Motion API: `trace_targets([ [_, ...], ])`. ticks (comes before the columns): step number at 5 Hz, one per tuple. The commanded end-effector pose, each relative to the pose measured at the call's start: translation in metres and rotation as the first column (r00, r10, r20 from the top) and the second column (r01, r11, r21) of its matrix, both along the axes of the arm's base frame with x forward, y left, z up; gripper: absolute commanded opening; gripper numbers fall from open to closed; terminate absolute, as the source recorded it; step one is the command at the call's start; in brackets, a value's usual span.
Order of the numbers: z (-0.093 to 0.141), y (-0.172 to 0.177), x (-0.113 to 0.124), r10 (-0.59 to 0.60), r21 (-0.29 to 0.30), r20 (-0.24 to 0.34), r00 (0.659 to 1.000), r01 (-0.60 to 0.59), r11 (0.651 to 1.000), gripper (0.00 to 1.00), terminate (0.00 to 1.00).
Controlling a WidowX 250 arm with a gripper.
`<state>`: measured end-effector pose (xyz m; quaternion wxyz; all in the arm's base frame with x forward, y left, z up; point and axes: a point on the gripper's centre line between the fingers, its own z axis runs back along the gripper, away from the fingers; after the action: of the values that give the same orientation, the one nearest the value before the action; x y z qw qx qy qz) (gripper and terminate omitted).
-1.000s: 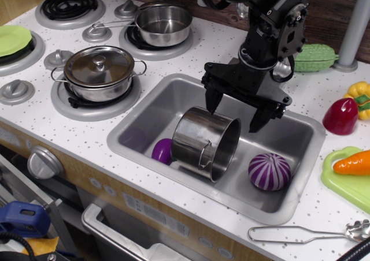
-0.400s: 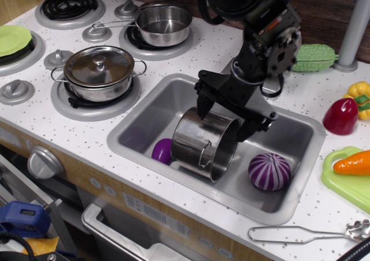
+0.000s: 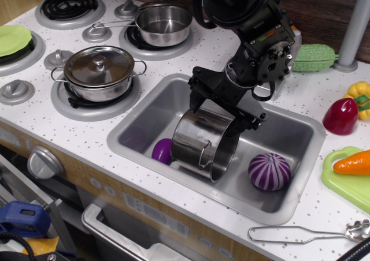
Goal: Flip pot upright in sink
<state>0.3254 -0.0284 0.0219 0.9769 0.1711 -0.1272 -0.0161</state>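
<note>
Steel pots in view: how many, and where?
3. The tipped pot in the sink, a lidded pot on the front burner, a long-handled saucepan on the back burner. None seem hidden.

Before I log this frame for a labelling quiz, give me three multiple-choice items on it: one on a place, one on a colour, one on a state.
1. Where is the pot?
A. on a stove burner
B. in the sink
C. on the cutting board

2. What colour is the striped ball in the sink?
A. purple and white
B. green
C. orange

3. How does the pot lie?
A. upright
B. upside down
C. on its side

Answers:
B, the basin walls surround it.
A, purple with white stripes.
C, its open mouth faces sideways, with the open gripper straddling its upper edge.
</note>
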Motion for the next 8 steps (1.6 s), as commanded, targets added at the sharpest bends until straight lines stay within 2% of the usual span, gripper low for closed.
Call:
trace_targets([
  [1, -0.005, -0.008, -0.002, -0.026, 0.089, 0.064, 0.998, 0.020, 0.996, 1.00, 0.00],
  [2, -0.011, -0.011, -0.006, -0.018, 0.127, 0.078, 0.997, 0.008, 0.992, 1.00, 0.00],
  [3, -0.018, -0.007, -0.009, -0.010, 0.119, 0.100, 0.995, -0.001, 0.993, 1.00, 0.00],
  [5, -0.027, 0.020, -0.002, -0.023, 0.068, 0.090, 0.996, 0.017, 0.998, 1.00, 0.00],
  [6, -0.025, 0.026, 0.002, -0.023, 0.057, 0.073, 0.997, 0.019, 0.998, 0.00, 0.00],
  [7, -0.019, 0.024, 0.003, -0.005, 0.033, 0.046, 0.999, 0.004, 0.999, 0.00, 0.00],
  [8, -0.015, 0.023, 0.005, 0.039, -0.048, 0.024, 0.999, -0.037, 0.998, 0.00, 0.00],
])
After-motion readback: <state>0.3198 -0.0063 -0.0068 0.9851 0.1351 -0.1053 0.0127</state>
